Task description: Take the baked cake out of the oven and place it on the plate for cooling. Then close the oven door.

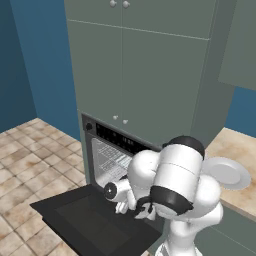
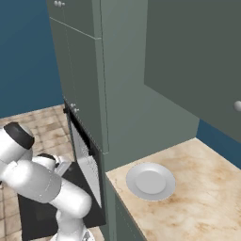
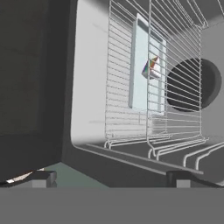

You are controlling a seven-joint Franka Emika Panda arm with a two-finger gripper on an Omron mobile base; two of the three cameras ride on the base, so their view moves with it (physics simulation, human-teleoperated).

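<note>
The black oven [image 1: 112,150] stands with its door [image 1: 95,220] folded down flat. In the hand view, which is rolled sideways, the tiny cake [image 3: 151,68] sits on a pale rectangular tray [image 3: 141,87] on a wire rack [image 3: 122,109] deep inside the oven. My gripper [image 3: 113,179] is open with nothing between its fingertips [image 3: 41,178]. It hovers just outside the opening, above the door, well short of the cake. The round white plate [image 2: 150,181] rests empty on the counter to the right of the oven, also visible in the left base view [image 1: 227,172].
Tall grey-green cabinets [image 1: 140,70] rise above the oven. The beige counter [image 2: 197,202] runs to the right. A round dark fan opening [image 3: 190,85] marks the oven's back wall. Tiled floor [image 1: 30,165] lies to the left of the open door.
</note>
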